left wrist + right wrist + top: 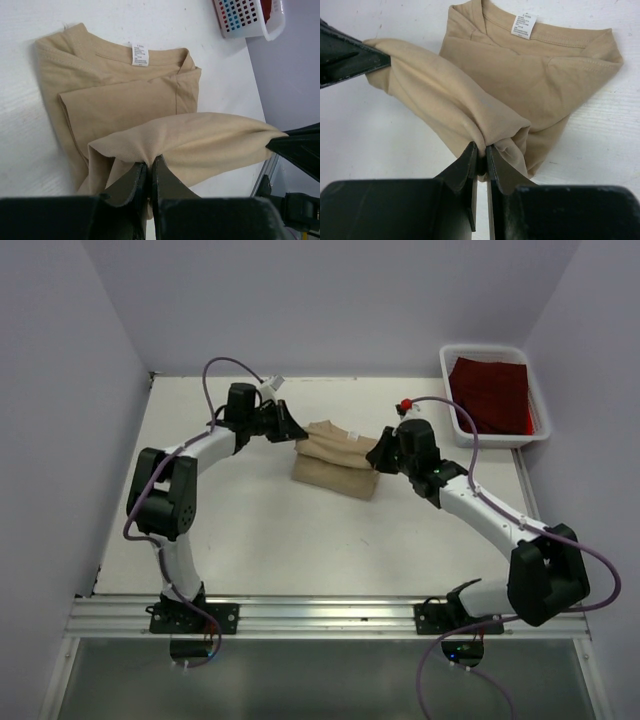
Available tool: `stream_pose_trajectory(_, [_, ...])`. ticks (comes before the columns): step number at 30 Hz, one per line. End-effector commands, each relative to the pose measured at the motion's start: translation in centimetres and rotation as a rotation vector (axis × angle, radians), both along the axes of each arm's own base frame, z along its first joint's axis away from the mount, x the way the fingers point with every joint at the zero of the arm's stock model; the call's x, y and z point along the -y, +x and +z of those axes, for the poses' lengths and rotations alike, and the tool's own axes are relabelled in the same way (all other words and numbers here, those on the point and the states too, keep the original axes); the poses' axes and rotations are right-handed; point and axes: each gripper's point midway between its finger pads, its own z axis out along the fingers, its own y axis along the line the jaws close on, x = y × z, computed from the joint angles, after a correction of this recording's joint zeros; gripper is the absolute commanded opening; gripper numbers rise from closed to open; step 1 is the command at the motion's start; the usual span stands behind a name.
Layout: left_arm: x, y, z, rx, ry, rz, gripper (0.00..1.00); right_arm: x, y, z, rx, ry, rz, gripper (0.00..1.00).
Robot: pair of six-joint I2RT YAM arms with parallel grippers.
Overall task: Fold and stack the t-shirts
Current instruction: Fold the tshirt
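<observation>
Left gripper (149, 164) and right gripper (481, 150) each pinched tight on one end of a lifted fold of the tan t-shirt (125, 95), cloth stretched between them, rest lying part-folded mid tabletop (260, 530).

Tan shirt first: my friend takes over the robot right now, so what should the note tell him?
Left end effector: shut on the lifted edge of the tan t-shirt.
Right end effector: shut on the same edge.
Tan t-shirt: on the table, partly folded.
Dark red t-shirt: in the white bin, not stacked yet.
To do: lay this fold down, then stack both shirts.
</observation>
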Motion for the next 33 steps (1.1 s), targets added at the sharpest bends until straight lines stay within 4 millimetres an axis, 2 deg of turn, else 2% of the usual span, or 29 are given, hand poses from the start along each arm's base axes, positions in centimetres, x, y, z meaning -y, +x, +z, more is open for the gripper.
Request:
stream_pose_trajectory(1, [2.1, 2.1, 1.3, 0.069, -0.052, -0.097, 0.03, 0.9, 0.6, -0.5, 0.0, -0.025, -0.054, 0.0])
stream_pose_trajectory(2, [2.6, 2.8, -0.1, 0.054, -0.059, -0.11, 0.05, 0.8, 1.0, -1.2, -0.015, -0.032, -0.06, 0.0])
stream_pose_trajectory(3, [3.1, 3.4, 0.1, 0.059, -0.091, -0.12, 0.14, 0.8, 1.3, -1.6, -0.023, -0.033, -0.072, 0.0])
stream_pose_trajectory(4, [4.1, 4.8, 2.6, 0.171, -0.154, -0.165, 0.15, 1.1, 2.1, -1.7, -0.009, -0.039, -0.108, 0.0])
stream_pose_trajectory(5, [4.6, 5.8, 1.2, 0.141, -0.183, -0.151, 0.16, 1.3, 2.8, -2.1, -0.009, -0.045, -0.141, 0.0])
stream_pose_trajectory(6, [4.8, 6.9, 1.4, 0.163, -0.201, -0.141, 0.19, 1.7, 3.5, -3.4, -0.031, -0.056, -0.192, 0.0])
stream_pose_trajectory(7, [5.0, 8.8, 3.4, 0.241, -0.228, -0.128, 0.23, 2.8, 4.6, -3.8, -0.015, -0.091, -0.273, 0.0])
stream_pose_trajectory(8, [5.3, 9.8, 1.7, 0.2, -0.242, -0.109, 0.28, 3.2, 5.8, -3.5, 0.001, -0.101, -0.315, 0.0])
stream_pose_trajectory(9, [5.4, 11.3, 3.1, 0.24, -0.253, -0.099, 0.37, 3.7, 6.6, -5.8, -0.032, -0.146, -0.358, 0.0])
stream_pose_trajectory(10, [5.3, 12.2, 2.9, 0.236, -0.25, -0.073, 0.39, 4.5, 7.6, -5.9, -0.017, -0.179, -0.409, 0.0])
stream_pose_trajectory(11, [5.2, 12.9, 2.0, 0.226, -0.242, -0.053, 0.44, 4.2, 9.5, -4.4, 0.016, -0.175, -0.431, 0.11])
stream_pose_trajectory(12, [5.2, 13.8, 2.8, 0.252, -0.231, -0.042, 0.76, 4.2, 10.3, -6.1, -0.021, -0.218, -0.422, 0.31])
stream_pose_trajectory(13, [5.1, 14.0, 2.1, 0.224, -0.212, -0.036, 1.0, 4.2, 10.6, -6.1, -0.038, -0.235, -0.409, 0.54])
stream_pose_trajectory(15, [4.8, 13.7, 1.6, 0.229, -0.184, -0.035, 1.0, 3.6, 11.7, -2.8, 0.047, -0.177, -0.412, 0.66])
stream_pose_trajectory(16, [4.5, 13.6, 1.7, 0.239, -0.176, -0.026, 1.0, 3.7, 11.6, -1.6, 0.086, -0.152, -0.413, 0.79])
stream_pose_trajectory(17, [4.3, 13.1, 3.3, 0.276, -0.179, -0.027, 1.0, 4.2, 10.7, -2.2, 0.089, -0.159, -0.413, 0.82])
stream_pose_trajectory(18, [3.8, 12.5, 2.5, 0.266, -0.169, -0.016, 1.0, 4.5, 10.6, -1.4, 0.117, -0.159, -0.416, 0.84])
stream_pose_trajectory(19, [3.5, 12.1, 4.0, 0.297, -0.169, -0.012, 1.0, 4.8, 10.0, -0.4, 0.138, -0.152, -0.418, 0.9])
stream_pose_trajectory(21, [2.9, 11.1, 3.5, 0.288, -0.152, -0.004, 1.0, 5.1, 9.4, 0.5, 0.161, -0.158, -0.407, 0.91])
stream_pose_trajectory(23, [2.4, 10.1, 5.4, 0.33, -0.133, 0.012, 1.0, 5.5, 8.2, 1.4, 0.184, -0.147, -0.391, 0.93])
stream_pose_trajectory(24, [1.9, 9.2, 4.1, 0.301, -0.114, 0.028, 1.0, 5.3, 7.8, 1.6, 0.191, -0.135, -0.376, 0.93])
stream_pose_trajectory(25, [1.6, 8.4, 5.6, 0.336, -0.112, 0.027, 1.0, 5.0, 7.1, 0.9, 0.178, -0.137, -0.342, 0.92])
stream_pose_trajectory(27, [1.1, 6.6, 4.1, 0.297, -0.085, 0.031, 1.0, 3.5, 6.1, 0.9, 0.155, -0.102, -0.24, 0.8])
stream_pose_trajectory(28, [0.9, 5.8, 4.8, 0.311, -0.079, 0.033, 1.0, 2.8, 5.8, 0.7, 0.137, -0.091, -0.201, 0.66])
stream_pose_trajectory(29, [0.9, 5.1, 4.3, 0.302, -0.069, 0.03, 1.0, 2.1, 5.5, -0.1, 0.106, -0.085, -0.161, 0.41])
stream_pose_trajectory(30, [0.7, 3.8, 2.6, 0.262, -0.053, 0.023, 0.97, 1.4, 4.9, -1.1, 0.057, -0.082, -0.115, 0.0])
stream_pose_trajectory(31, [0.9, 2.9, 2.5, 0.263, -0.055, 0.002, 0.9, 0.1, 4.6, -1.2, 0.03, -0.047, -0.055, 0.0])
stream_pose_trajectory(32, [1.1, 1.8, 1.2, 0.244, -0.045, -0.02, 0.64, -1.0, 4.3, -2.7, -0.017, -0.031, -0.007, 0.0])
stream_pose_trajectory(33, [1.6, 1.0, 0.7, 0.233, -0.047, -0.051, 0.5, -1.8, 4.1, -3.2, -0.041, -0.007, 0.031, 0.0])
